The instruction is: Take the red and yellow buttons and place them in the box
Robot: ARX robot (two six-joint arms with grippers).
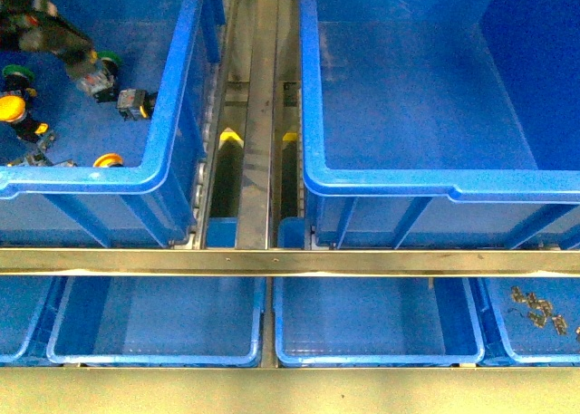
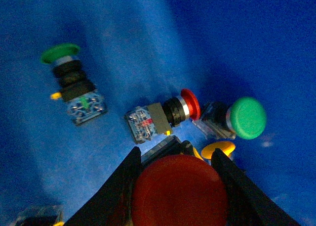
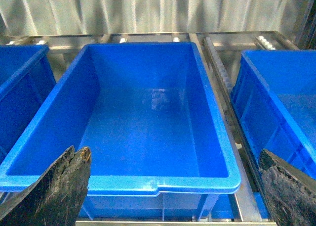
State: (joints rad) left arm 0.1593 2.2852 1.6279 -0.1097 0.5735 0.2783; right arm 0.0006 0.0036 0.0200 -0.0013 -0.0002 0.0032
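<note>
Red button (image 2: 178, 192) between left fingers (image 2: 117, 187), green-capped switches (image 2: 248, 118) around

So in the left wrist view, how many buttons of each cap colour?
Green buttons: 2
Red buttons: 2, one between the jaws
Yellow button: 1
Total: 5
A cut-off piece at the frame edge is not counted.

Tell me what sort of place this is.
Probably a factory or warehouse parts-picking station. Deep blue crates sit on a metal rack, shallower trays line the shelf below, and loose push-button switches with coloured caps lie in the left crate.
</note>
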